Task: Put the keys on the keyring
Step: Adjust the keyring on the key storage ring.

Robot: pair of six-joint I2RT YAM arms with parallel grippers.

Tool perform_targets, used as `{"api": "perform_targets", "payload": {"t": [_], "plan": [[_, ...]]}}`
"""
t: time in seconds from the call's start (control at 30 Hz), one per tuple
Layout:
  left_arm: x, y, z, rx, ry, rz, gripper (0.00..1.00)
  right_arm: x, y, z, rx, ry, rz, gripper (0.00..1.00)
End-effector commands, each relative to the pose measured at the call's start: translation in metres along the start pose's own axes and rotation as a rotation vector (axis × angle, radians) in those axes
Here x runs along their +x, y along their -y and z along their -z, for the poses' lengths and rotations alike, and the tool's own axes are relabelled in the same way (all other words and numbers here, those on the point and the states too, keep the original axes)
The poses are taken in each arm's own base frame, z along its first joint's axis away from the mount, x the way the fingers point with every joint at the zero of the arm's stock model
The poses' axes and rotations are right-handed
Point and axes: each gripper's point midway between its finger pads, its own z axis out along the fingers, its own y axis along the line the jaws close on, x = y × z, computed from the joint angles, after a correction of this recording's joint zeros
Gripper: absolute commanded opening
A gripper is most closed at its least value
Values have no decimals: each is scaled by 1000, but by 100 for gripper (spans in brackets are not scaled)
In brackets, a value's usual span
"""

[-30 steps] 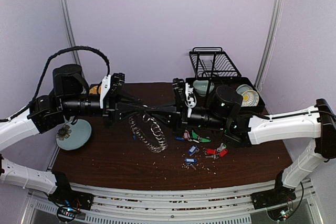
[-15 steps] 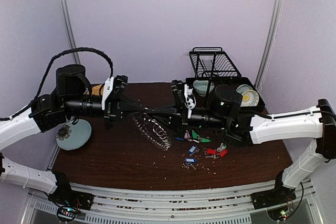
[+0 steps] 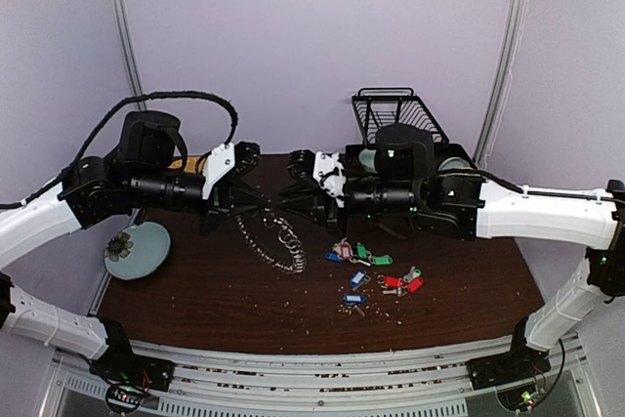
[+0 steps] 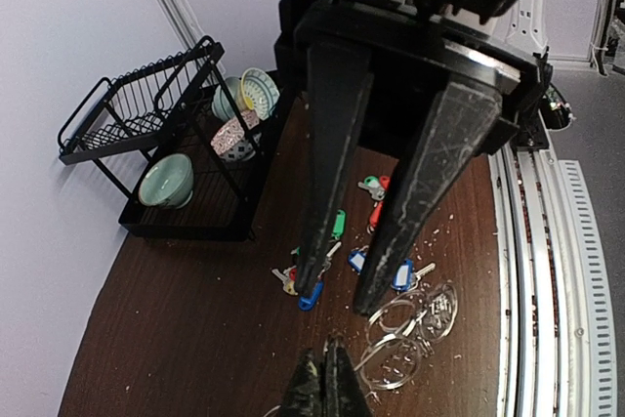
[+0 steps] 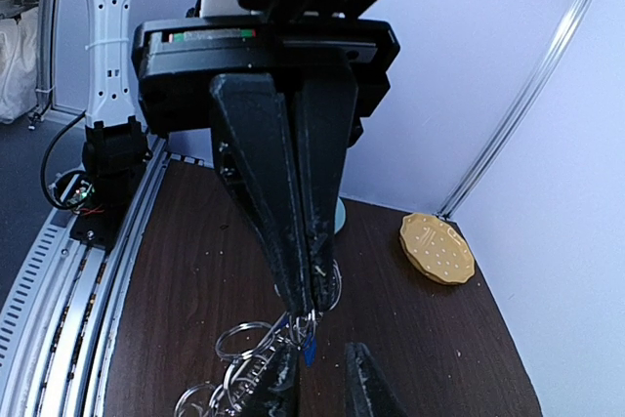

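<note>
The keyring (image 3: pixel 281 241), a chain of linked silver rings, hangs from my left gripper (image 3: pixel 271 206) with its lower end on the table. In the left wrist view that gripper (image 4: pixel 323 390) is shut, with the rings (image 4: pixel 437 308) below it. The right wrist view shows the left fingers (image 5: pixel 293 231) pinching one ring (image 5: pixel 314 319), and a blue tag (image 5: pixel 310 349) hangs there. My right gripper (image 5: pixel 322 386) is open and faces them tip to tip, and it also shows in the top view (image 3: pixel 290 198). Loose keys (image 3: pixel 356 252) with blue, green and red tags lie on the table, as do other keys (image 3: pixel 402 282).
A black dish rack (image 3: pixel 398 116) with bowls stands at the back right. A pale blue plate (image 3: pixel 137 247) lies at the left edge. A yellow disc (image 5: pixel 437 249) lies at the back. Crumbs are scattered on the brown table (image 3: pixel 215 290).
Both arms have risen and swung towards the back. My left gripper moved right and my right gripper moved left, so the grippers are now closer together. The keyring's upper end lifted with the left gripper.
</note>
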Motion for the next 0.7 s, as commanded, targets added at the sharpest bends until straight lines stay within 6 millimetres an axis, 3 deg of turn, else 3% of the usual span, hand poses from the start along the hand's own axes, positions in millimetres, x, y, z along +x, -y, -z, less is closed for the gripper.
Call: {"api": "perform_targets", "payload": {"t": [0.0,0.23,0.37,0.67], "plan": [[-21,-6,8,-26,41,-37,0,2,-2,-3,-42,-36,60,18],[-19,-5,5,-23,32,-37,0,-6,-4,-8,-87,-22,39,23],[-21,-4,5,-20,36,-42,0,-5,-1,-12,-79,-26,32,15],[-23,-3,7,-12,45,-48,0,3,-2,-19,-86,-53,28,14]]}}
